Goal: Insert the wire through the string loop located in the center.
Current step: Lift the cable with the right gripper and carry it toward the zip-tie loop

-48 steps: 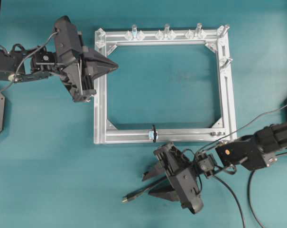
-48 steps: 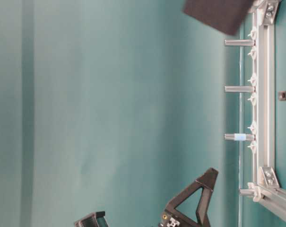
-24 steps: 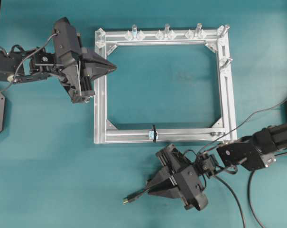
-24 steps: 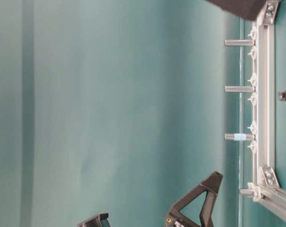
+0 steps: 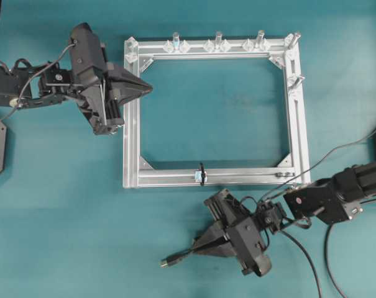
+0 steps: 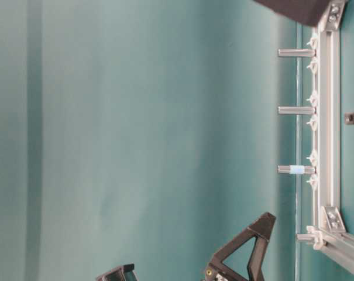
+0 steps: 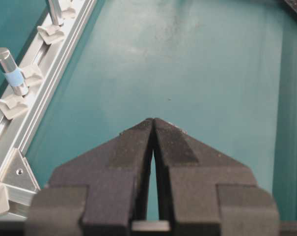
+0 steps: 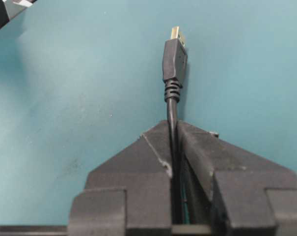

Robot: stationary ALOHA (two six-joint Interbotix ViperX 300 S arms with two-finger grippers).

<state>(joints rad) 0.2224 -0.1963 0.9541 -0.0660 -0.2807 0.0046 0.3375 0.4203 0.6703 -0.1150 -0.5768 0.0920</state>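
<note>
Clamped on the wire (image 8: 174, 110), the right gripper (image 5: 197, 245) lies low over the teal table (image 5: 63, 217), just below the bottom bar of the silver frame (image 5: 130, 124) in the overhead view, its tips pointing left. In the right wrist view the two fingers (image 8: 133, 162) press the thin black cable between them, and the plug sticks out past the tips with its pale metal end furthest from the jaws. From above, that plug end (image 5: 166, 262) lies left of the gripper tips, near the table surface and apart from the frame.

At the frame's upper left corner, the left gripper (image 5: 151, 88) hangs with its tips reaching over the left bar toward the open middle. The left wrist view shows its jaws pressed together at the tips with nothing between them, above bare table inside the frame.

Along the top bar of the frame stand several silver metal upright pegs (image 5: 218, 38), one of them with a pale blue band (image 7: 13, 77).

Smallest of all, the string loop (image 5: 201, 174) sits on the middle of the bottom bar, a tiny black ring with a pale blue-white bit just to its left. It lies above and a little right of the plug, well apart from it.
</note>
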